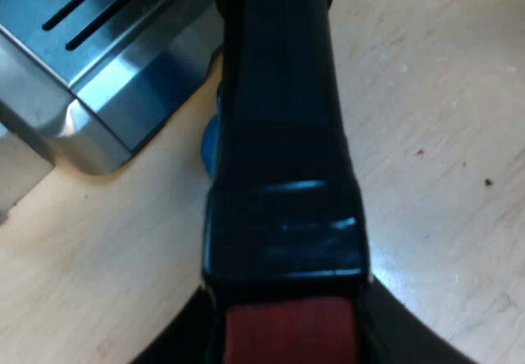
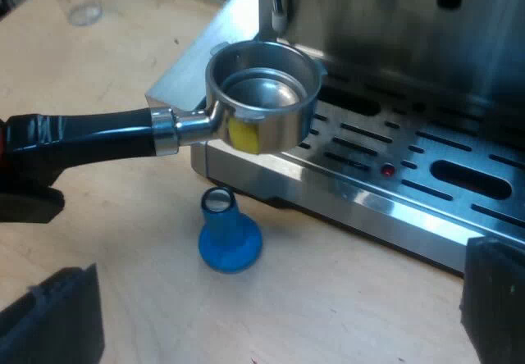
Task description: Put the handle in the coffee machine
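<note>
Left claw (image 1: 287, 335) grips holder (image 2: 262, 93) by handle; cup empty, level over machine (image 2: 369, 196) tray. Right claw (image 2: 275, 307) wide, empty.

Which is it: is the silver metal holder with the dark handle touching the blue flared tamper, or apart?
Apart. The right wrist view shows the espresso machine's tray edge plainly between the holder above and the tamper standing on the table.

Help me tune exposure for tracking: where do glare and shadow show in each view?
Left wrist view: highlight streaks on the glossy black red-ended holder handle, bright glare on the corner of the steel espresso machine. Right wrist view: sheen along the machine's front edge, dark shadow beneath it near the blue flared tamper.
</note>
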You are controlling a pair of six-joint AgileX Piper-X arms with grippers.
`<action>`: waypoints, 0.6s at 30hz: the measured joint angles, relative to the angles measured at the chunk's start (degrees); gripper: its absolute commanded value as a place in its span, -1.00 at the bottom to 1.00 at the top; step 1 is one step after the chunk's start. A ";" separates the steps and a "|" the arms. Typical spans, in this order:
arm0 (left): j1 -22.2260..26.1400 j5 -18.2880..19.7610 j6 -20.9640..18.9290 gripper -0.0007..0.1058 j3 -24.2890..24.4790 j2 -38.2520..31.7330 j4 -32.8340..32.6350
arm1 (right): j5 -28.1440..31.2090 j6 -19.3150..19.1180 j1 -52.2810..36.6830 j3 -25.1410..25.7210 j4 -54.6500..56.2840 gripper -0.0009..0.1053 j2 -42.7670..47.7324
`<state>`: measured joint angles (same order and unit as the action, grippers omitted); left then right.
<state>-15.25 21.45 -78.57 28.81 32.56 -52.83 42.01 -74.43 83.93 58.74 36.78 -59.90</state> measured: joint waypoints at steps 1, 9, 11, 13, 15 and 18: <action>0.12 0.27 0.13 -0.98 0.00 -0.14 0.00 | 0.65 0.00 0.40 -0.20 -0.57 0.68 -0.26; 0.56 2.34 1.35 -0.98 0.00 -0.81 -0.98 | 7.45 0.00 2.92 -4.53 -7.65 0.68 -4.92; 0.56 2.34 1.34 -0.98 0.00 -0.81 -0.98 | 7.61 0.00 2.92 -4.88 -8.28 0.68 -5.65; 0.56 2.34 1.34 -0.98 0.00 -0.81 -0.98 | 7.62 0.00 2.92 -4.93 -8.40 0.68 -5.90; 0.56 2.34 1.34 -0.98 0.00 -0.81 -0.98 | 8.64 -1.29 2.92 -5.45 -11.72 0.68 -7.73; 0.56 2.34 1.34 -0.98 0.00 -0.81 -0.98 | 8.88 -1.95 2.92 -5.45 -13.51 0.68 -8.03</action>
<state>-14.68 23.79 -77.23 28.81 31.75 -53.81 50.89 -76.39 86.85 53.30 23.27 -67.93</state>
